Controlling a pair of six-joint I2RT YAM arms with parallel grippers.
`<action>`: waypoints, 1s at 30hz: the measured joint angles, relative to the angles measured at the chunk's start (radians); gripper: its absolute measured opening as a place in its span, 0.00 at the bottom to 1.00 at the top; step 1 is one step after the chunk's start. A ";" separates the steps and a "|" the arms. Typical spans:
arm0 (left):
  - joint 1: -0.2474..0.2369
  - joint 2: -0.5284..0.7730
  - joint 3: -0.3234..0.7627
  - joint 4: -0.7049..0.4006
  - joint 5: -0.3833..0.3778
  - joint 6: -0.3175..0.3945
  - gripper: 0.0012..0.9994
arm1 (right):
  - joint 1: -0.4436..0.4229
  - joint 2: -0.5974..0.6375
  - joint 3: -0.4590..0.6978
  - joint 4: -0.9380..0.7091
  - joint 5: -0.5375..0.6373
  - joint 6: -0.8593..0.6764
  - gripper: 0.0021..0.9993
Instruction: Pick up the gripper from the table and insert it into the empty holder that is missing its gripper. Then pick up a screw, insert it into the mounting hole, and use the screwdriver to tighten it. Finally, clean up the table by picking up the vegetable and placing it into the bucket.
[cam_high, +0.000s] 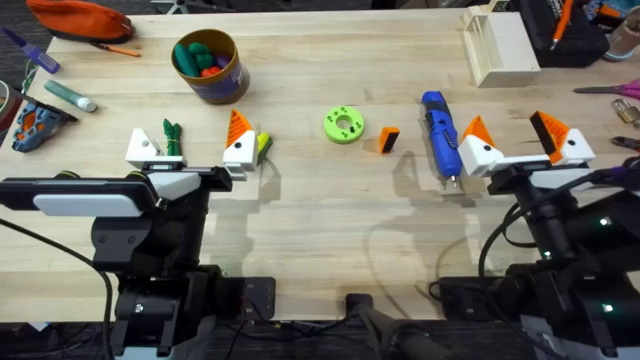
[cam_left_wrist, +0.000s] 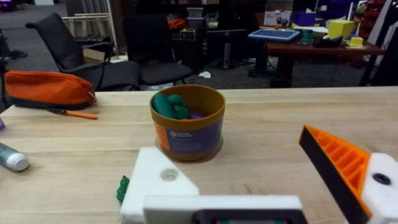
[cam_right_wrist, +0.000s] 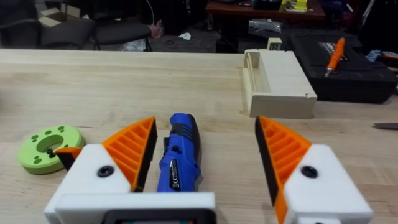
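Left tool (cam_high: 195, 148): its two white mounts stand well apart, nothing between them. Right-hand mount carries an orange ribbed pad; the left-hand one, the holder (cam_high: 145, 148), is bare white angular plastic with an open round mounting hole on its face, seen plainly in the left wrist view (cam_left_wrist: 158, 182). This is the mount missing its finger. A small green vegetable (cam_high: 173, 136) lies just beside the holder on the counter (cam_high: 300, 210), and a yellow-green piece sits against the padded mount.

Right tool (cam_high: 520, 145): fingers spread wide, both orange ribbed pads in place, holding nothing. The screwdriver (cam_high: 440, 135), a blue pen-shaped plastic body with a thin silver tip, lies just left of its left finger, long axis running near to far, tip toward the near edge.

The gripper (cam_high: 388, 139): small orange wedge with a black face, lying loose on the bare wood between the two tools, right of centre. Judgement: it lies to the left of the right tool, past the screwdriver, and is nearer that arm than the left one; the right arm is the likelier one for the pick, reaching left across the screwdriver. Its short, ribbed shape gives little to grip; orientation too small to read.

Just left of it, a flat bright-green round disc (cam_high: 344, 125) with holes.

Farther, left: the bucket (cam_high: 207, 66), round, tan-gold with a purple band, toy pieces inside, upright, beyond the left tool.
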 joint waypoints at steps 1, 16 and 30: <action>0.000 0.000 0.000 0.000 0.000 0.000 0.99 | 0.000 0.000 0.000 0.000 0.000 0.000 0.90; 0.000 0.000 0.019 0.091 0.000 0.000 0.99 | 0.000 0.000 0.006 0.123 -0.001 0.012 0.90; 0.000 0.272 0.580 -0.417 0.000 0.000 0.99 | 0.000 0.245 0.433 -0.172 -0.003 0.016 0.90</action>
